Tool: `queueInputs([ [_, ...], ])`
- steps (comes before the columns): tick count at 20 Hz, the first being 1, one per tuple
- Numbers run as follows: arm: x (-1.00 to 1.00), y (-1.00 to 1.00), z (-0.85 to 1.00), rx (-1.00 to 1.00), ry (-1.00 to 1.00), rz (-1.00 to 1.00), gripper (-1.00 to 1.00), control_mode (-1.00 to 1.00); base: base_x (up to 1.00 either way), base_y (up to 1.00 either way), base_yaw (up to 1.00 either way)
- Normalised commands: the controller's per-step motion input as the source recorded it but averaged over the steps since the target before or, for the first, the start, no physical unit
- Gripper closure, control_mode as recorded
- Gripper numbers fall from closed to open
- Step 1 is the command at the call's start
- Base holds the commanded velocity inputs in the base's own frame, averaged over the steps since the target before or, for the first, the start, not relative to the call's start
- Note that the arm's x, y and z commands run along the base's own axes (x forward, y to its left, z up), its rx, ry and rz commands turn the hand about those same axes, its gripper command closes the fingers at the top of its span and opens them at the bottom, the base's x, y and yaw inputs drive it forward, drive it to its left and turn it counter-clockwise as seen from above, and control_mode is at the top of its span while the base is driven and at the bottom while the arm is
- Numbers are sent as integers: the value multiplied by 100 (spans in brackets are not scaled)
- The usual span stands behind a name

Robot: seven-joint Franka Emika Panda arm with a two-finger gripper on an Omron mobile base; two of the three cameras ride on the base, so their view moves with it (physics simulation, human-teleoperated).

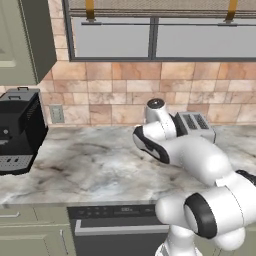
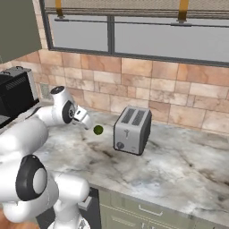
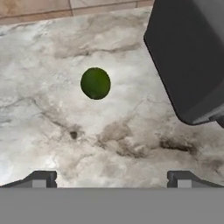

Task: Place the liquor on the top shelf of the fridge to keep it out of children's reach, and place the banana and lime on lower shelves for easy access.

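A small round dark green lime point(image 3: 95, 83) lies on the marble counter point(image 3: 52, 122), also visible as the lime point(image 2: 98, 129) just left of the toaster. My gripper point(image 3: 111, 178) hovers above the counter with its two dark fingertips point(image 3: 40, 178) set wide apart and nothing between them; the lime sits ahead of it, slightly left of centre. In the right base view the hand point(image 2: 82, 117) points down toward the lime from its left. The liquor, the banana and the fridge are out of view.
A grey two-slot toaster point(image 2: 131, 129) stands right of the lime, its dark side point(image 3: 192, 57) close by in the hand view. A black coffee machine point(image 1: 19, 131) sits at the counter's left end. A tiled wall point(image 1: 110, 95) and window back the counter.
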Motion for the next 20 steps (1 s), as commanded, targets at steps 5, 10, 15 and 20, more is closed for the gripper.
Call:
queueInputs([
  [5, 33, 0, -29, 0, 0, 0, -100, -100, 0, 0, 0],
  [10, 32, 0, -36, 0, 0, 0, -100, -100, 0, 0, 0],
  [15, 32, 0, -33, 0, 0, 0, -100, -100, 0, 0, 0],
  [20, 28, -1, -23, 0, 0, -1, -100, -100, 0, 0, 0],
])
